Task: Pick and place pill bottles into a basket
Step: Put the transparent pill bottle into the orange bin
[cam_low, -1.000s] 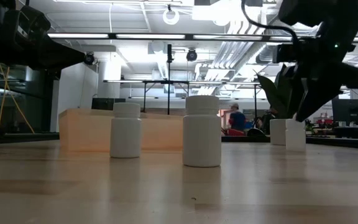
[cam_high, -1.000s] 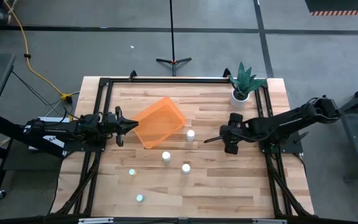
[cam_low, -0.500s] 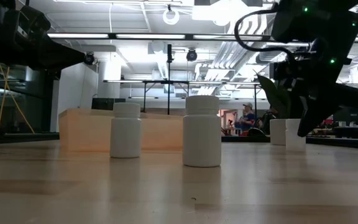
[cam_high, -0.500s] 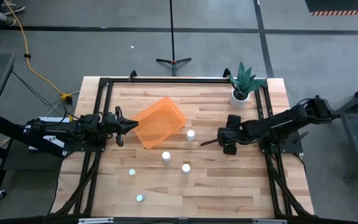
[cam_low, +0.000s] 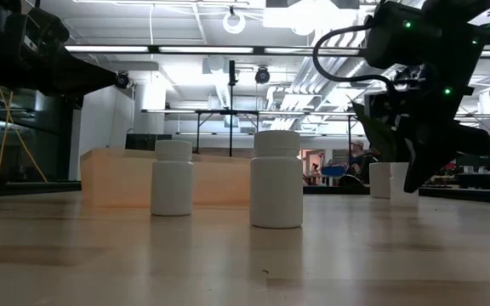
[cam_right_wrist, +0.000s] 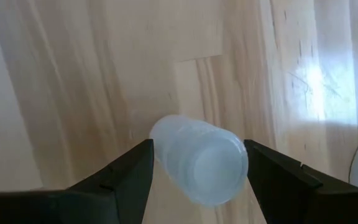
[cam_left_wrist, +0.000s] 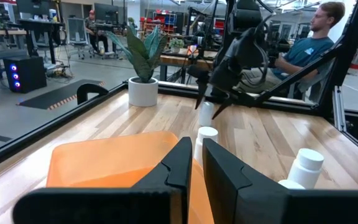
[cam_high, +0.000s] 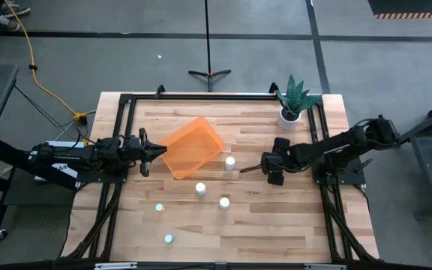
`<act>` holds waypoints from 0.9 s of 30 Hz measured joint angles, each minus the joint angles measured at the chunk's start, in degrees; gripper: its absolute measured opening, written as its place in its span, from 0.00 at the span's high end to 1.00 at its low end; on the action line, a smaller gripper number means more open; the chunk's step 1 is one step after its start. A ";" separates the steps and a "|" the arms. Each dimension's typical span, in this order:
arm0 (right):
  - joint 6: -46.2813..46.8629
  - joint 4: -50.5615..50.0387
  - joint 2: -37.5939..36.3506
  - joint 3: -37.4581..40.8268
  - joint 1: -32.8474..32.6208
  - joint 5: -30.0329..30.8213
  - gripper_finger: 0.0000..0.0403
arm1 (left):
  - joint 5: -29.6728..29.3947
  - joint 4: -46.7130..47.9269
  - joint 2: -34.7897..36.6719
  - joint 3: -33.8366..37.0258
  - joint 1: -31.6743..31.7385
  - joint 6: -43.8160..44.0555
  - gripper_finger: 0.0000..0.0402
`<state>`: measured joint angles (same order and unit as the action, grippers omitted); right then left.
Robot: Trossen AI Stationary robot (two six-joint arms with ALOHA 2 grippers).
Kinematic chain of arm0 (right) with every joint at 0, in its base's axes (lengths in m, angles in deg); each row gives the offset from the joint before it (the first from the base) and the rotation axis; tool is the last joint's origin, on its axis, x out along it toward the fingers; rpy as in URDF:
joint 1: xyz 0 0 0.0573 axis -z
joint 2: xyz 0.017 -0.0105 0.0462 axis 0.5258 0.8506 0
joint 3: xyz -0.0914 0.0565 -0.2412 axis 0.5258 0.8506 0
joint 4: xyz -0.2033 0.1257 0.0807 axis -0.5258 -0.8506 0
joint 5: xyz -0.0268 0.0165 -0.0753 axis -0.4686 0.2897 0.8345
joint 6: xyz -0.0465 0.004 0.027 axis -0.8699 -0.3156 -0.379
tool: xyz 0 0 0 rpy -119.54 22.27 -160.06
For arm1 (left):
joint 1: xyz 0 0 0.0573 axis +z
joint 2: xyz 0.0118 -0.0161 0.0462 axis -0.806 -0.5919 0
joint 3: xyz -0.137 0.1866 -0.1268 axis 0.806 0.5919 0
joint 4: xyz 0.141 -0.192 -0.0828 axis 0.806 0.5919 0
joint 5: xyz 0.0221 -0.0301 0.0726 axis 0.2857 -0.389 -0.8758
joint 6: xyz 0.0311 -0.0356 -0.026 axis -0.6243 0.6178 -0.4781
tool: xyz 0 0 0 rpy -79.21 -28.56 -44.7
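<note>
Pill bottles dot mid-table: our left gripper [cam_high: 158, 150], fingers nearly together, waits at nine o'clock beside the basket [cam_high: 192, 147]; we can't see inside it. Our right gripper [cam_right_wrist: 194, 180] spreads wide around one pill bottle [cam_right_wrist: 199, 158], not yet clamped.

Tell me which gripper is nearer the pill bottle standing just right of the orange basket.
Right. The right gripper hangs open just beside that pill bottle, its fingers either side of it in the wrist view. The left gripper waits across the basket, at its far edge.
</note>
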<state>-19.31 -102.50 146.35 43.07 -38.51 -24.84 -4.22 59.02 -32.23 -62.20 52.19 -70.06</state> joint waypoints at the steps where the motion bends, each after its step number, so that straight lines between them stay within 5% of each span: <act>1: -0.04 0.08 0.00 0.00 0.33 -0.29 0.41 | 0.00 0.02 0.00 -0.02 0.02 0.02 0.82; 9: -0.07 0.36 0.00 0.00 1.97 -3.14 0.42 | -0.02 0.00 0.00 -0.02 0.00 0.00 0.82; 22: -0.54 1.15 -0.07 -0.04 2.03 -2.92 0.65 | -0.50 -0.09 0.00 -0.02 0.01 0.00 0.82; 27: -0.59 1.91 -0.07 -0.04 2.05 -2.98 0.66 | -2.31 -0.16 0.00 -0.01 0.01 -0.02 0.82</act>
<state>-19.90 -100.60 146.28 43.02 -36.45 -27.81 -6.53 58.86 -32.23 -62.21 52.20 -70.08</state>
